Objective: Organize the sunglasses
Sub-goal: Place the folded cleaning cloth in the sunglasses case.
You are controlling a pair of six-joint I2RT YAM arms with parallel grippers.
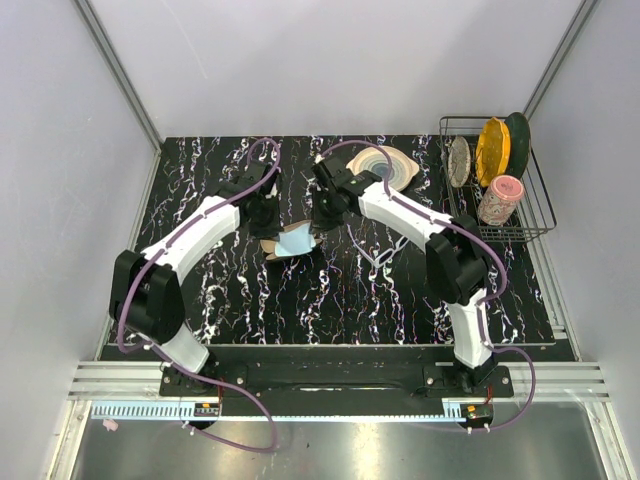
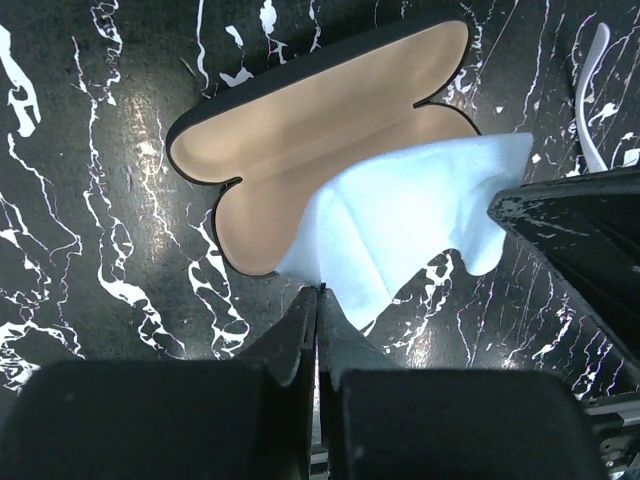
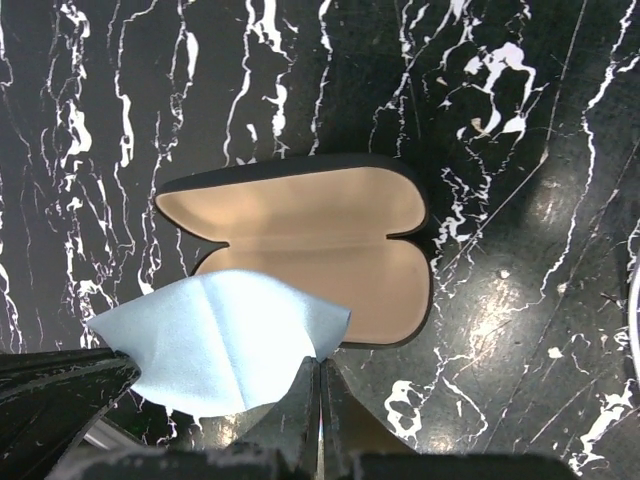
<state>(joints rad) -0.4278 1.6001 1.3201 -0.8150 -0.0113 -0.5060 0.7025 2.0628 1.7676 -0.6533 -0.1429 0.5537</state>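
Note:
A black oblong case (image 2: 320, 140) with tan lining lies open on the marbled table; it also shows in the right wrist view (image 3: 300, 240). A light blue cloth (image 1: 295, 242) hangs over the case, stretched between my two grippers. My left gripper (image 2: 320, 292) is shut on one corner of the cloth (image 2: 400, 230). My right gripper (image 3: 320, 364) is shut on the opposite corner of the cloth (image 3: 225, 340). Of the sunglasses, only a thin whitish arm (image 2: 590, 100) shows in the left wrist view, lying on the table to the right of the case.
A wire dish rack (image 1: 540, 215) at the right back holds plates and a pink cup (image 1: 499, 199). A pastel swirled plate (image 1: 385, 165) lies behind the right gripper. In the left wrist view the right gripper's black body (image 2: 580, 240) is close on the right.

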